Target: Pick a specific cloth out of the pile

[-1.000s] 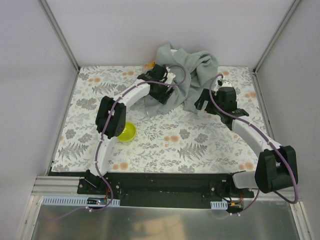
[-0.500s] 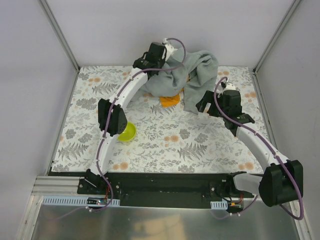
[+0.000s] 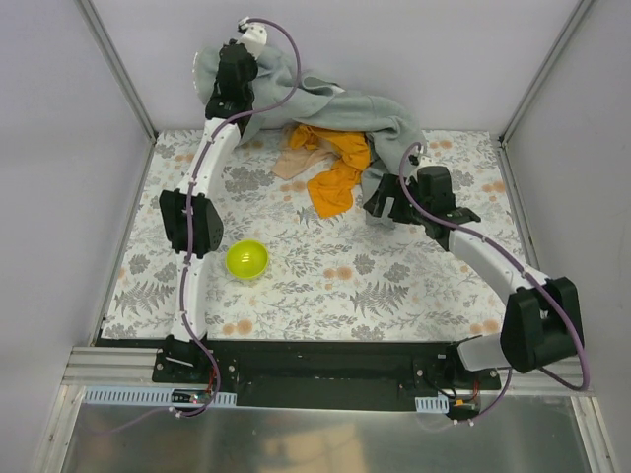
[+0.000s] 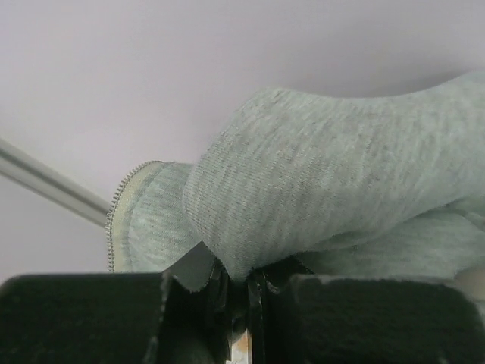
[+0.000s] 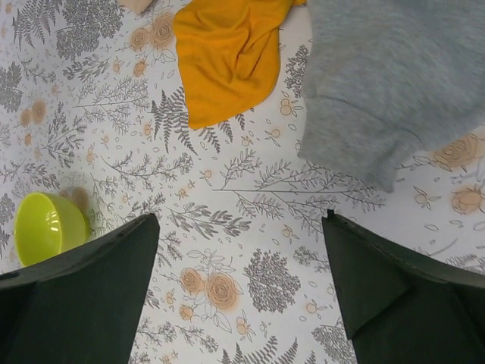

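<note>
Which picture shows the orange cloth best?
The top view: the bright orange soft cloth shows nearly whole on the floral table. The right wrist view shows only its near end; the left wrist view shows only the large grey garment.

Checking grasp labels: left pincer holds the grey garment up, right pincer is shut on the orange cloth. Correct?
No: the right wrist view shows the right pincer open, clear of the orange cloth; the left pincer holds the grey garment up.
</note>
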Robot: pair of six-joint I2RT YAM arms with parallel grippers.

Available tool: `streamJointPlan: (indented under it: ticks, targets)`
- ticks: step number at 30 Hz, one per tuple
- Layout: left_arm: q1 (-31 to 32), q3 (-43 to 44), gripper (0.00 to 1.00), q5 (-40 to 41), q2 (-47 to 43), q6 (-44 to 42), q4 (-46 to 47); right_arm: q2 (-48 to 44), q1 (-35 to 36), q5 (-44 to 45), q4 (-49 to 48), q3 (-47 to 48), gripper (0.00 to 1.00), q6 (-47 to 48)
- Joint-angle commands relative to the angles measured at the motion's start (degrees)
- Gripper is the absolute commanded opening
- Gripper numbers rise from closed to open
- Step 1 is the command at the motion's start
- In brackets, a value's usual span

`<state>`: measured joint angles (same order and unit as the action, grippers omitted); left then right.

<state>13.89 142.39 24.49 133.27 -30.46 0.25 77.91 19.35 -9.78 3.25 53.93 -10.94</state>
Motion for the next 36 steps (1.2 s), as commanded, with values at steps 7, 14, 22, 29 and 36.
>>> streamJointPlan:
  ticks: [7, 14, 22, 29, 36]
  targets:
    - [-2.55, -7.74, 0.22, 2.23, 7.88, 0.04, -8.14, 16.99, 1.83, 5.55, -1.67, 18.91, 0.84, -4.34]
    - [-3.34, -15.19, 0.87, -6.01, -1.94, 8.65, -18.34, 30.0, 1.74, 9.34, 1.06, 31.39, 0.7, -6.81]
    - [-3.87, -26.45, 0.99, -17.71, -17.07, 12.09, -28.1, 43.28, 1.65, 13.03, 5.36, 46.33, 0.62, -9.01]
    - [-3.87, -35.06, 0.99, -26.23, -24.72, 14.63, -34.09, 52.07, 1.13, 16.02, 9.57, 57.76, 0.59, -8.4]
    - [-3.69, -39.2, 0.99, -28.97, -26.49, 16.48, -35.05, 58.31, 0.86, 13.92, 11.87, 67.61, 0.41, -8.31]
